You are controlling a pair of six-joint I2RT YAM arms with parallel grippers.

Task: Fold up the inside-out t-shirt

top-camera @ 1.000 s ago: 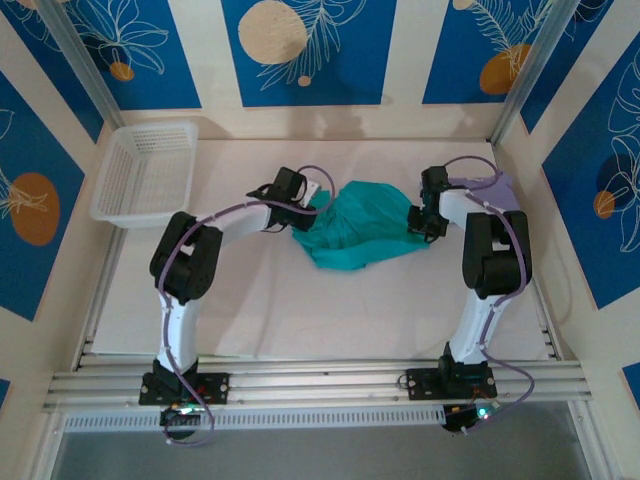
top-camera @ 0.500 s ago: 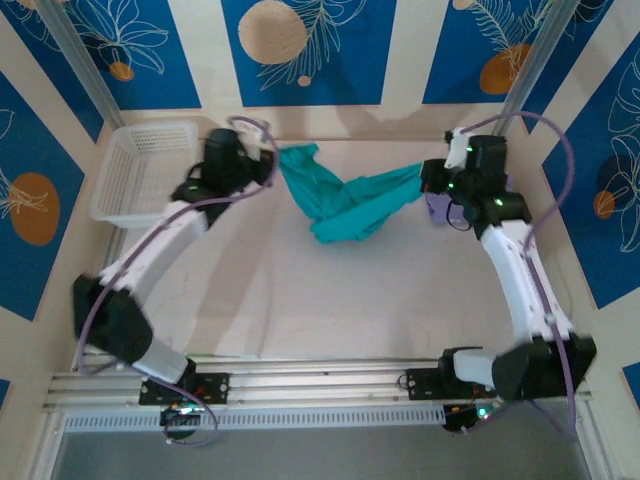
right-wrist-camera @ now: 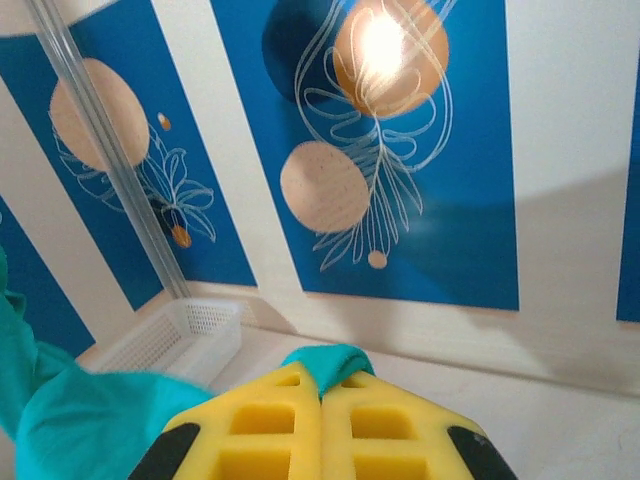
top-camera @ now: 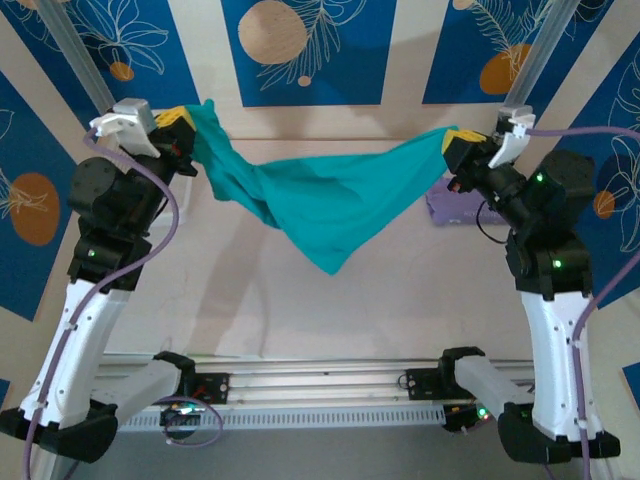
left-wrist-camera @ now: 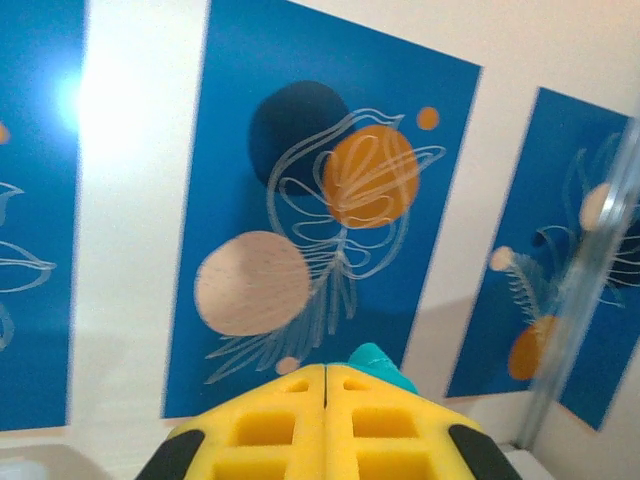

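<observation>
- the t-shirt [top-camera: 320, 205], teal-green, is held up in the air above the tabletop [top-camera: 400, 320], strung between the two raised arms.
- the left fingers [top-camera: 180, 122] are seen pressed together and clamped on one upper edge of the t-shirt, high at the left, close to the back wall.
- in the left wrist view the yellow pads [left-wrist-camera: 300, 420] are shown closed flat against each other, with a small nub of teal cloth [left-wrist-camera: 378, 362] pinched at their tips.
- the right fingers [top-camera: 453, 146] are likewise clamped on the opposite edge of the t-shirt, high at the right.
- in the right wrist view the yellow pads [right-wrist-camera: 275, 420] are shown closed, with a fold of teal cloth [right-wrist-camera: 325, 362] gripped at the tips and more cloth hanging at the lower left.
- the cloth sags between the two grips and a pointed fold hangs down at the middle; whether that point touches the tabletop cannot be told.
- no print can be made out on the visible cloth.
- a folded lavender shirt [top-camera: 452, 205] is noted on the tabletop by the right wall, partly hidden by the right arm, apart from the t-shirt.
- a white basket [right-wrist-camera: 180, 335] is noted on the tabletop by the wall in the right wrist view.
</observation>
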